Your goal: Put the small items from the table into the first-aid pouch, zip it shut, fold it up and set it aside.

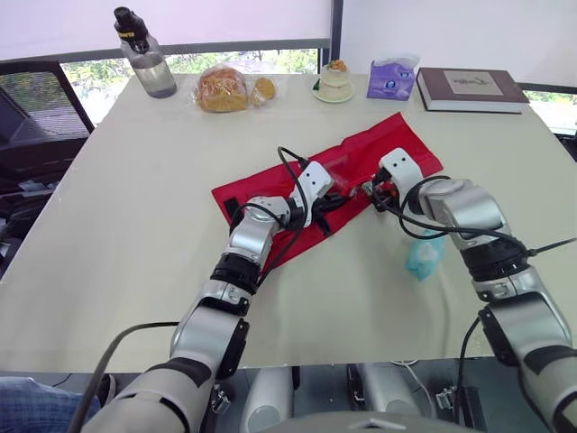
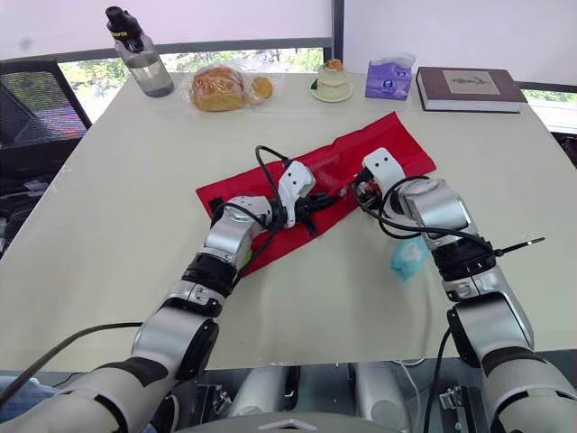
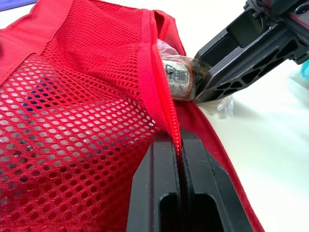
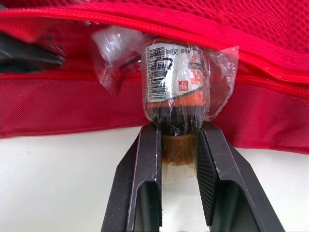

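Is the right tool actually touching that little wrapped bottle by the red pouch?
Touching. The right wrist view shows the right tool clamping the wrapped bottle, both fingers flush against its lower end, at the red pouch opening.

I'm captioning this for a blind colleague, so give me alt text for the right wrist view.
The right gripper clamps one end of a small brown labelled bottle wrapped in clear plastic, its far end at the open zipper mouth of a red mesh first-aid pouch. The pouch lies on a pale table.
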Motion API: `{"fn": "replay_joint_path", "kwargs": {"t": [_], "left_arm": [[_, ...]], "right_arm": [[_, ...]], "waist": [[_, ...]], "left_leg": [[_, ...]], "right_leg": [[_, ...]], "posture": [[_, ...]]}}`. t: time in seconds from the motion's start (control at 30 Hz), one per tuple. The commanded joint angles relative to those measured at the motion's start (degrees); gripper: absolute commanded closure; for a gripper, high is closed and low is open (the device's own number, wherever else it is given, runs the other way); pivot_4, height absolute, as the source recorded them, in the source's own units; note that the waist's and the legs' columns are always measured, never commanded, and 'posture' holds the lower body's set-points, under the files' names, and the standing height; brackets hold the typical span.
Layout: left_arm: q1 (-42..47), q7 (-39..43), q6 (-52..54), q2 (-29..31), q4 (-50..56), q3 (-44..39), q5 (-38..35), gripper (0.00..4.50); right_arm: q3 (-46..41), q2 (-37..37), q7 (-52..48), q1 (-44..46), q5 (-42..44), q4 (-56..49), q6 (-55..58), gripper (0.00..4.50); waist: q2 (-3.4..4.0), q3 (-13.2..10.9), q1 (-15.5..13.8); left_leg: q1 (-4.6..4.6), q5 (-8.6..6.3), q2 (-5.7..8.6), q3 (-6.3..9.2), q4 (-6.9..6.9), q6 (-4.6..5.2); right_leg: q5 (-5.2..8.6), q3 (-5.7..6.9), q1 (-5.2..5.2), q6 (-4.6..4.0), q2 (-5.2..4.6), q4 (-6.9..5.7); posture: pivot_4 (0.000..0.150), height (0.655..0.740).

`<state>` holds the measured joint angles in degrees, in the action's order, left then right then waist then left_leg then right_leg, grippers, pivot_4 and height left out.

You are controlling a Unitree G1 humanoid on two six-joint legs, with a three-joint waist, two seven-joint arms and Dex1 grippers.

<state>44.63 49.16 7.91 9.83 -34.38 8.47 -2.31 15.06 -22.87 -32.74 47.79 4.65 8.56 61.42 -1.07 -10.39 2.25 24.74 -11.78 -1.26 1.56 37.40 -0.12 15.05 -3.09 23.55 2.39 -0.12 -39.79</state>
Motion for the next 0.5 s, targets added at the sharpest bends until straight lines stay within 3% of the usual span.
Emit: {"fn": "replay_joint_path", "kwargs": {"t": [0.03, 0.5], "left_arm": [[0.4, 1.2, -1.2, -1.2, 0.8, 1.6, -0.2, 4.5], [-1.7, 4.5, -2.6, -0.8, 3.1, 3.5, -0.4, 4.5]], "right_arm": [[2.7, 1.1, -2.2, 1.2, 1.4, -6.0, 1.4, 4.1], [-0.3, 0.5, 1.1, 4.3, -0.5, 1.0, -1.3, 4.1]], "waist": [[0.0, 0.0, 0.1], [0.0, 0.0, -0.1]], "left_leg": [[0.0, 0.0, 0.0, 0.0, -0.01, 0.0], [0.01, 0.0, 0.01, 0.01, -0.04, 0.0]], "right_leg": [[0.0, 0.0, 0.0, 0.0, 0.0, 0.0], [0.0, 0.03, 0.01, 0.0, -0.02, 0.03]], "posture": [[0.15, 0.74], [0.15, 0.74]]}}
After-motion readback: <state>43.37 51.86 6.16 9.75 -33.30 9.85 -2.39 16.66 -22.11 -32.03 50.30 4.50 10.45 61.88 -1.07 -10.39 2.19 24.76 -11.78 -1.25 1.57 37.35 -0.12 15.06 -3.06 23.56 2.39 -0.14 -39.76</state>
